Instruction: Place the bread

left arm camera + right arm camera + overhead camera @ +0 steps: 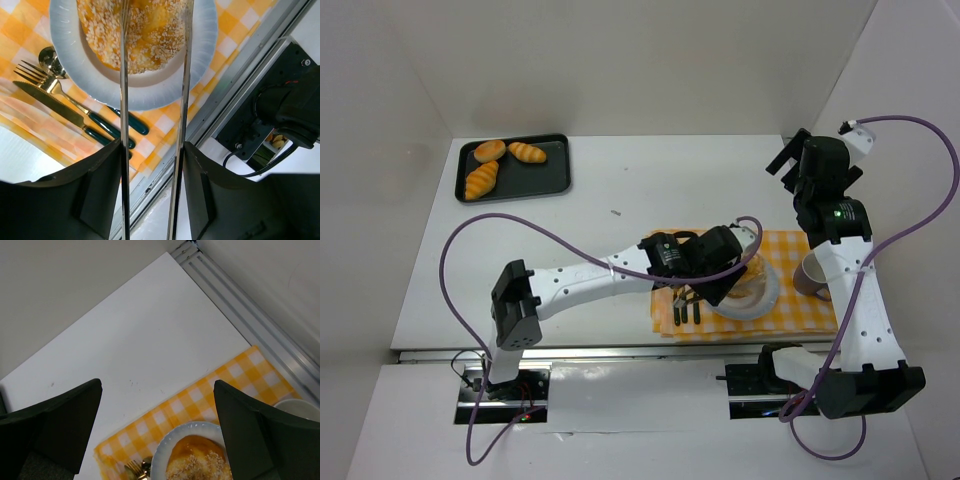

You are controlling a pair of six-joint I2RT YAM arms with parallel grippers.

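Note:
The bread, a round golden bun with a pale crumbly top, lies on the white plate on the yellow checked cloth. My left gripper hangs right over it, its two thin metal fingers narrowly spaced and running across the bun; their tips are out of frame. In the top view the left gripper covers only the upper left part of the plate. My right gripper is open and empty, held high at the back right. The right wrist view shows mostly bare white table, with the bread and the plate at the bottom edge.
A fork, knife and spoon lie on the cloth left of the plate. A brown cup stands right of it. A black tray with three small rolls sits at the back left. White walls enclose the table.

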